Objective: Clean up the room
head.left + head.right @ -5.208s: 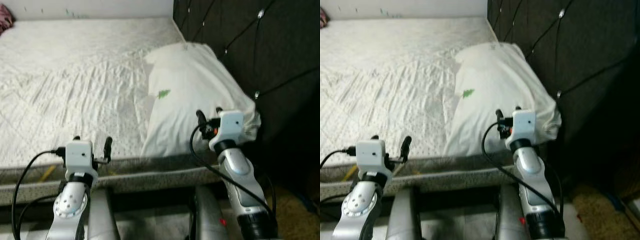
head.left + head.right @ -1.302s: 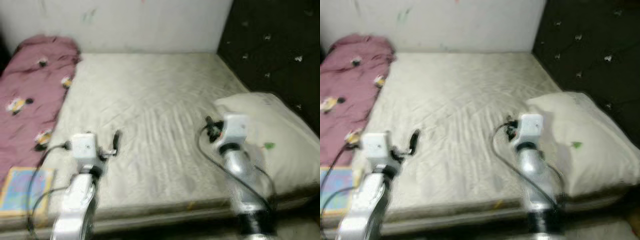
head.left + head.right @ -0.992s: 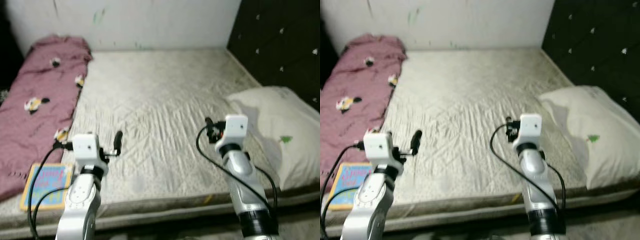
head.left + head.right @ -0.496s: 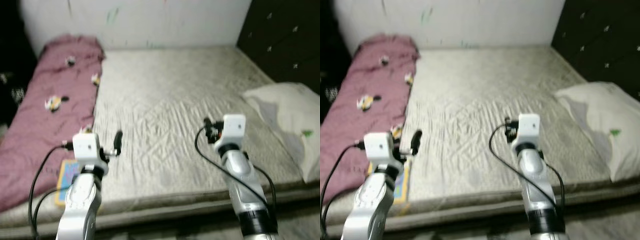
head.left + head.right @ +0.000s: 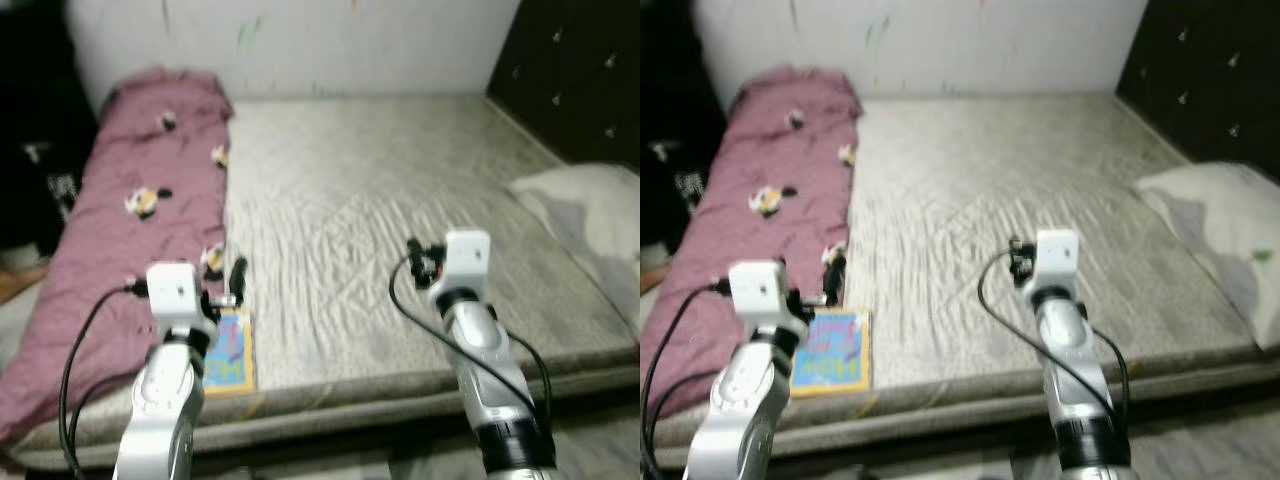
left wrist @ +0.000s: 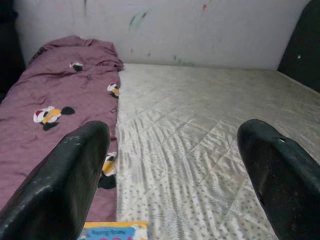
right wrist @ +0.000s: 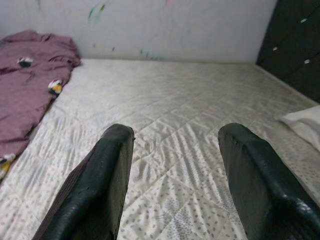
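View swung leftward off the pillow (image 5: 585, 215) onto a pink blanket (image 5: 130, 220) and a book (image 5: 830, 365); both grippers, left gripper (image 6: 175, 175) and right gripper (image 7: 172, 180), spread and empty; likely next targets.

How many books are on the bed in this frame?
1. A colourful book lies flat at the mattress's near edge, beside the maroon blanket and just ahead of the left gripper. More could be hidden under the blanket.

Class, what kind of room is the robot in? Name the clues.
Most likely a bedroom: a wide bare mattress, a white pillow by a dark tufted headboard, and a maroon blanket along one side.
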`<state>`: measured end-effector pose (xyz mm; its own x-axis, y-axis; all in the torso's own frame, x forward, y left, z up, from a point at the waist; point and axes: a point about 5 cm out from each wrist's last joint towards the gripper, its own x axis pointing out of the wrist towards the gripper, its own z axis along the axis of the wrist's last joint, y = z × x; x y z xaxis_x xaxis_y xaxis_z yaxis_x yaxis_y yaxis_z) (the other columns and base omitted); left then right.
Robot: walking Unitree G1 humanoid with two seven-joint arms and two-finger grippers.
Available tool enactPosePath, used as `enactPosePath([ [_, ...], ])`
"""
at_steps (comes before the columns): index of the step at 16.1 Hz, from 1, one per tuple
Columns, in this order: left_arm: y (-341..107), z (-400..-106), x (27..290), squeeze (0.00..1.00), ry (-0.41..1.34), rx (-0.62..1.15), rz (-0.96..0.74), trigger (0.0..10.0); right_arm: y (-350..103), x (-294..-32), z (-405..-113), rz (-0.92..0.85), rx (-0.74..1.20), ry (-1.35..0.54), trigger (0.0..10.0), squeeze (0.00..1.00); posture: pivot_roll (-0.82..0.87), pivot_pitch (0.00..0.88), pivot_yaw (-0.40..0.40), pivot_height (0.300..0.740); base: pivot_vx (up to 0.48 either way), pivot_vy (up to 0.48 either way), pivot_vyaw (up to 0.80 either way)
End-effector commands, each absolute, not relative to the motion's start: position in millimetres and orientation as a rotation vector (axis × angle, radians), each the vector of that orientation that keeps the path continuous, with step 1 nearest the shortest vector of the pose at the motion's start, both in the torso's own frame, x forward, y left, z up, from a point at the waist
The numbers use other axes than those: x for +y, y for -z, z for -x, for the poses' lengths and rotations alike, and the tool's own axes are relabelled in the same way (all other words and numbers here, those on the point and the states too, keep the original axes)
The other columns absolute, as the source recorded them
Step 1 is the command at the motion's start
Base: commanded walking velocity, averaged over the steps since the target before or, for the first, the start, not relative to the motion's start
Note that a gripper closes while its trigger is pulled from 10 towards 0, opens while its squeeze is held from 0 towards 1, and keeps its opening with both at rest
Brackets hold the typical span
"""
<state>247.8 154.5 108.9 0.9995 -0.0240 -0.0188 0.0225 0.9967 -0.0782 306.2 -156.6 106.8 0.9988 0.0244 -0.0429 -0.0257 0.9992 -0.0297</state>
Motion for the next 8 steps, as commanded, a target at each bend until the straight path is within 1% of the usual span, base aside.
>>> enactPosePath([
  [1,-110.6,-247.7,161.7,0.00,0.001,0.015,0.056,10.0,-113.8,-149.0,-309.0,0.021,0.018,-0.046,10.0,0.00,-0.03,0.000,-0.027,0.740,0.000,0.480,0.00],
  [8,-111.7,-249.0,162.4,0.00,-0.011,0.008,0.051,10.0,-112.4,-149.6,-307.8,0.027,0.027,-0.048,10.0,0.00,-0.03,0.000,-0.028,0.740,0.000,0.480,0.00],
])
